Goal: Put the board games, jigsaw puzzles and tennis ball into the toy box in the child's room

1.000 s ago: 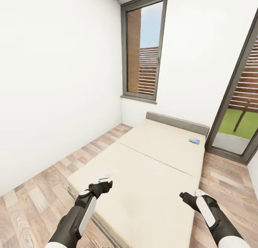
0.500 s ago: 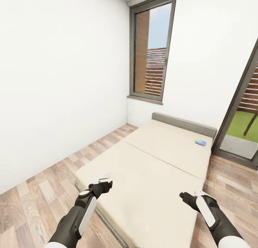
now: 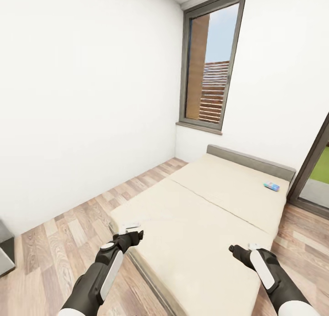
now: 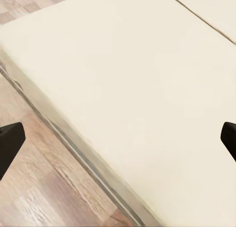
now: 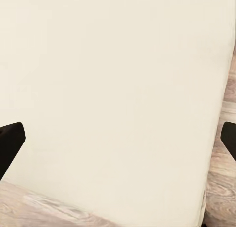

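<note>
Right, head view first: the robot stands at the foot of the bed (image 3: 201, 215), both arms held low and forward. The left end effector (image 3: 132, 229) hangs over the near left corner of the mattress, the right end effector (image 3: 242, 250) over the near right edge; fingers are too small here to read. One board game (image 3: 271, 186), the light blue one, lies flat on the far mattress section, close to the right edge and just short of the headboard (image 3: 251, 160), well apart from both arms. Its long axis looks to run roughly across the bed, slightly skewed, though it is too small to be sure. A second game on the bed I cannot make out. Judging by the shift from the earlier head views, the step is a turn to the left, away from that game and toward the furniture by the left wall.

Left wrist view: dark fingertips (image 4: 10, 143) sit at opposite picture edges, so spread wide, nothing between them, mattress corner and plank floor (image 4: 44, 187) below.

Right wrist view: fingertips (image 5: 10, 141) likewise wide apart and empty, over plain mattress.
</note>
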